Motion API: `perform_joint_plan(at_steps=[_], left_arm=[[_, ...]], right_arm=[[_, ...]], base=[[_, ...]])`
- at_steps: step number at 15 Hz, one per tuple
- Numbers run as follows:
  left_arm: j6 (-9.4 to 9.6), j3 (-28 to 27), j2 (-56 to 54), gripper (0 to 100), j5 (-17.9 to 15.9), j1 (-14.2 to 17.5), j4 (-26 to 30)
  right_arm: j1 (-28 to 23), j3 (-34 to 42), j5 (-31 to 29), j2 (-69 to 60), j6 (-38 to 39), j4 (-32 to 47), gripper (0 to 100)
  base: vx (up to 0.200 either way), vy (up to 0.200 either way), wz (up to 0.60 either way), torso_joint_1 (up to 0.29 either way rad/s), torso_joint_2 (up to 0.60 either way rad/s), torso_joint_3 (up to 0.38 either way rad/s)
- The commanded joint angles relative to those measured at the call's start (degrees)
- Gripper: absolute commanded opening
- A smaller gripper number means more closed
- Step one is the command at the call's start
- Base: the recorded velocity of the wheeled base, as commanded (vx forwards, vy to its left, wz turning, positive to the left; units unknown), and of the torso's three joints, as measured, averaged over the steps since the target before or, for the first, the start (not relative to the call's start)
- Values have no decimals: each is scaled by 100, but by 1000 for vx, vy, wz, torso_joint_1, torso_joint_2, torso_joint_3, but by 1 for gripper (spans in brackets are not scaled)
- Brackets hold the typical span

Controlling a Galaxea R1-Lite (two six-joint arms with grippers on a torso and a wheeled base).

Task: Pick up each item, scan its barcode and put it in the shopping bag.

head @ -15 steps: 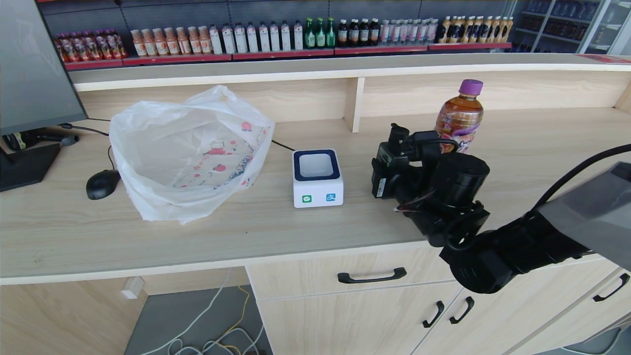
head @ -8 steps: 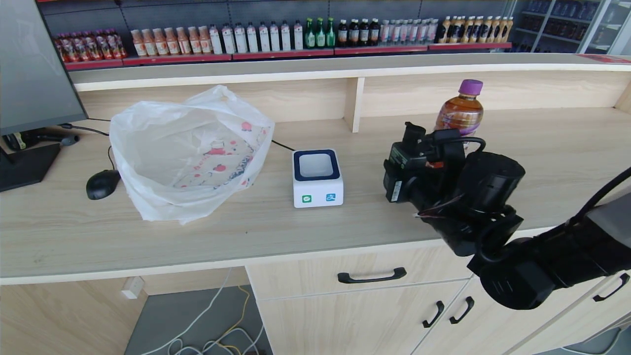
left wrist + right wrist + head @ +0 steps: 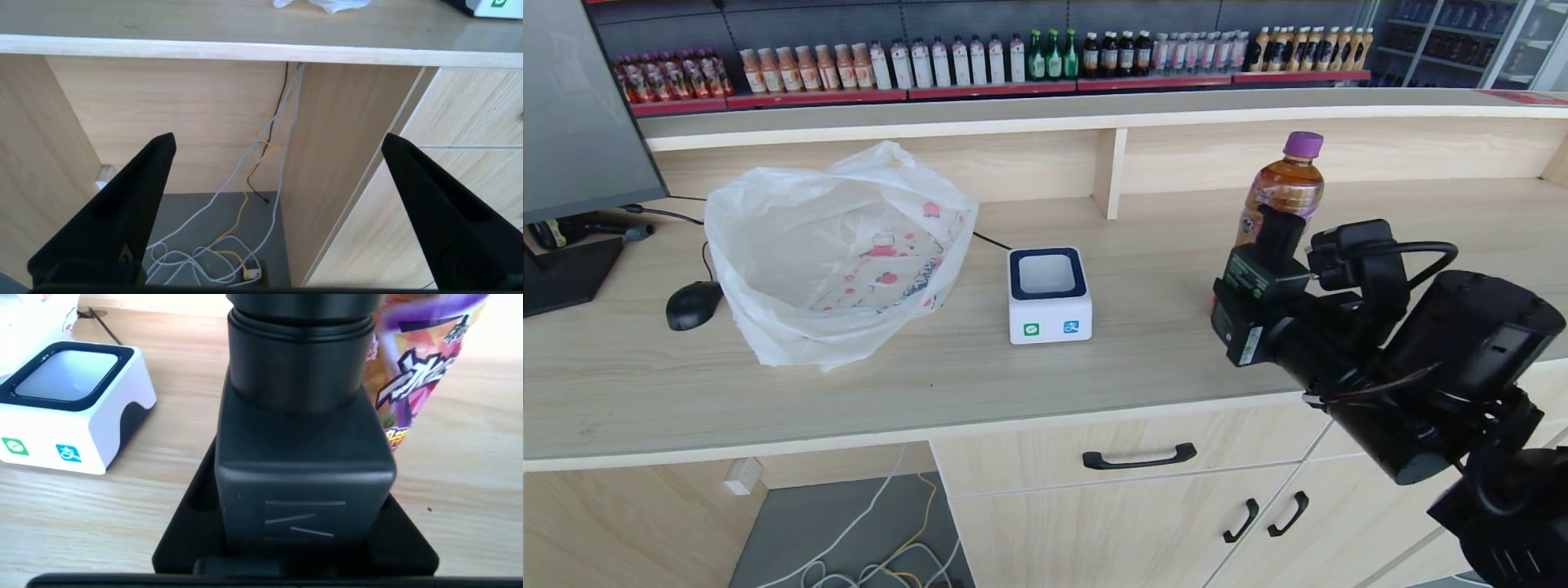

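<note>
on counter (image 3: 1143,327) | bottle (image 3: 1286,184) upright by right gripper (image 3: 1278,233) (cannot tell grip) | left gripper (image 3: 278,145) splayed

bottle (image 3: 1286,184): amber, purple cap, upright, right | scanner (image 3: 1048,294): white box, centre | shopping bag (image 3: 833,245): white, open, left

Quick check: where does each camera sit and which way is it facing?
Head view: high, facing forward and down at the counter, shopping bag, scanner and bottle; right gripper by the bottle.
Left wrist view: above counter height, facing cables underneath; left gripper open.
Right wrist view: low over the counter, facing scanner and bottle past the right gripper.
Shared: scanner and bottle, head and right wrist.
</note>
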Motion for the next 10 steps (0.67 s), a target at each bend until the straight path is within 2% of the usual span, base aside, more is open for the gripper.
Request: perform_joint_plan(at_steps=[1,6,10], left_arm=[[-2,0,0,100,0,0,0],[-2,0,0,100,0,-9,0],[-2,0,0,100,0,-9,0]], right_arm=[[5,559,-60,-792,-105,3,0],[14,1209,-34,-1504,-113,11,0],[5,1376,1,-1671,678,11,0]], base=[[0,0,0,0,0,0],[0,0,0,0,0,0],[0,0,0,0,0,0]])
